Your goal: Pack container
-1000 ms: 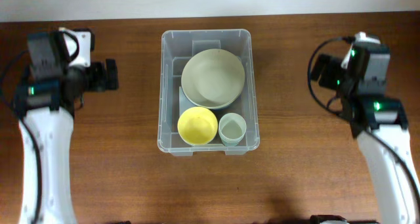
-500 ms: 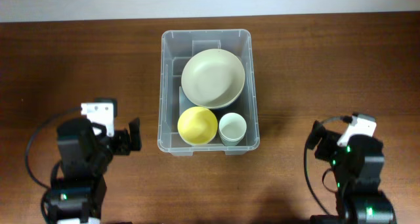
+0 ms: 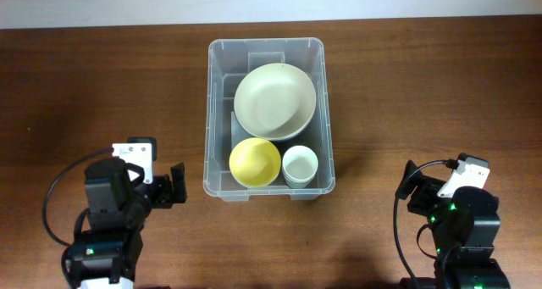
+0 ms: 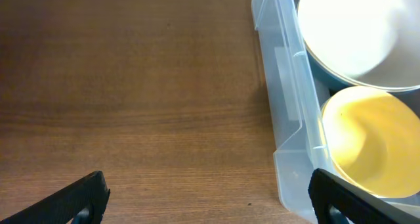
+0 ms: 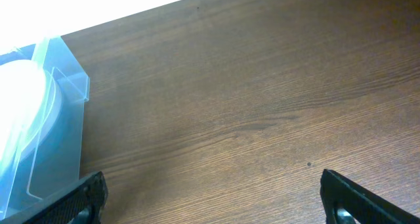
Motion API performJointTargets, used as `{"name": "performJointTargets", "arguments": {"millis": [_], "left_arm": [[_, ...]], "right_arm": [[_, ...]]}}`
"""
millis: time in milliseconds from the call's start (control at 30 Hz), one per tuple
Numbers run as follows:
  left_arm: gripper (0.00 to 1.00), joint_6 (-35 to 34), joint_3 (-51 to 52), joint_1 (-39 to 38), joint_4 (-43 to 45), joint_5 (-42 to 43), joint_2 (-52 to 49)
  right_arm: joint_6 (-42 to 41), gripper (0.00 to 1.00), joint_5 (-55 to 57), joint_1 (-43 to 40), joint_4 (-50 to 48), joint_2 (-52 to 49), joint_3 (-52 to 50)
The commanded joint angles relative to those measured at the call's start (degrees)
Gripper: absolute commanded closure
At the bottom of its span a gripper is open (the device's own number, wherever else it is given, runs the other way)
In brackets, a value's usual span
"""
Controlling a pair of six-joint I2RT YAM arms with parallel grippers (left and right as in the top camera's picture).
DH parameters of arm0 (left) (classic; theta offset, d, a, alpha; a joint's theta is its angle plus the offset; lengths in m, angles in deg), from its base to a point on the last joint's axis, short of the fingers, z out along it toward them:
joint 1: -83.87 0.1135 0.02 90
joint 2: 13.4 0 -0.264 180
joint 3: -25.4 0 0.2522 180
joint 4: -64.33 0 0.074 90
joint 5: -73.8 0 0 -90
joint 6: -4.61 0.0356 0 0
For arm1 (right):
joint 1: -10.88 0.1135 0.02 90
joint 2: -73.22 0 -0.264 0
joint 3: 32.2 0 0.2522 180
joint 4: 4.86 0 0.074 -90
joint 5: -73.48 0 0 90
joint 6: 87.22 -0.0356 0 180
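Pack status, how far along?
Done: the big pale bowl, yellow bowl and small cup sit inside the clear bin. In hand: nothing; left pincer and right pincer are open, empty, not touching the bin. Left: no loose items visible on the table.

The overhead camera looks straight down on the table [image 3: 406, 94], with the container [image 3: 265, 41] central. Both wrist cameras sit low and close, facing 12 o'clock: the left from 8 o'clock, the right from 4 o'clock. Each shares one container wall with overhead.
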Motion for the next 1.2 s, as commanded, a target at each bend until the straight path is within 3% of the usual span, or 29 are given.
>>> {"name": "performJointTargets", "arguments": {"millis": [0,433,767,900,1167], "left_arm": [[0.01,-0.74,0.24,-0.17,0.15,-0.42,-1.01],[0.01,-0.74,0.24,-0.17,0.15,-0.42,-3.76],[0.01,-0.74,0.24,-0.17,0.13,-0.42,-3.87],[0.01,-0.74,0.24,-0.17,0.15,-0.42,-3.87],[0.01,-0.74,0.24,-0.17,0.13,-0.42,-3.87]], "right_arm": [[-0.46,0.01,-0.17,-0.02,-0.13,0.24,-0.55],[-0.42,0.01,-0.13,-0.02,0.98,2.64,-0.55],[-0.24,0.01,-2.25,2.58,2.32,19.69,-11.67],[0.28,0.01,-5.73,2.56,-2.97,28.35,-19.82],[10.91,0.01,-10.29,2.58,-24.46,28.22,-27.43]]}}
